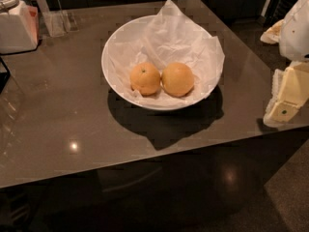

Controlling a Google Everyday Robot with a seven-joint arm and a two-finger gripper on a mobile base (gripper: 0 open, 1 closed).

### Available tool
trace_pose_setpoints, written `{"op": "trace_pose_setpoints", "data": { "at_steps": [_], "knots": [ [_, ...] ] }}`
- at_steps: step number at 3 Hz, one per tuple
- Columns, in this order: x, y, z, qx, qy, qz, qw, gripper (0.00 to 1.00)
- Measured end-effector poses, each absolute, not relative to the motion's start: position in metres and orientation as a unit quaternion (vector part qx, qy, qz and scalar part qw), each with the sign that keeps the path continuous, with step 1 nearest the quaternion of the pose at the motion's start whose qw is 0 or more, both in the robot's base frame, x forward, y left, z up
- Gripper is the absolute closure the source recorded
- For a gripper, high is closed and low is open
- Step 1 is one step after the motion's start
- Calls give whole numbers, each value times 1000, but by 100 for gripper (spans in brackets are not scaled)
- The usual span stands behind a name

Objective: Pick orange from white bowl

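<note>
The orange (177,79) is round with plain skin and lies in the white bowl (112,52), on the right of a slightly smaller orange (145,78) that has a small green stem dot. The two touch or nearly touch. Crumpled white tissue paper (179,33) lines the bowl and rises at its back. The bowl stands mid-table on the brown tabletop (58,115). My gripper (285,105), cream and white, is at the right edge of the view, above the table's right edge, well to the right of the bowl and apart from it.
A white container (17,25) and a clear plastic holder (55,22) stand at the table's back left corner. The table's front edge runs across the lower view, with dark floor (231,187) beyond it.
</note>
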State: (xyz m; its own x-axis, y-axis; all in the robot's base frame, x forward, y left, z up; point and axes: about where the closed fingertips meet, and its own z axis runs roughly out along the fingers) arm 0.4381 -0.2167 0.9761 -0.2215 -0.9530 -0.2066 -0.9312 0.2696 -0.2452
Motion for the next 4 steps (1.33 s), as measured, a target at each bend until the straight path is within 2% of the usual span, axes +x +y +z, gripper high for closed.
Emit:
{"op": "trace_pose_setpoints", "data": {
  "at_steps": [1,2,4],
  "knots": [
    [438,-217,976,-603,781,-34,159,0],
    [454,-207,983,-604,774,-20,188,0],
    [529,-143,1000,-648,723,57,232,0]
  ]
}}
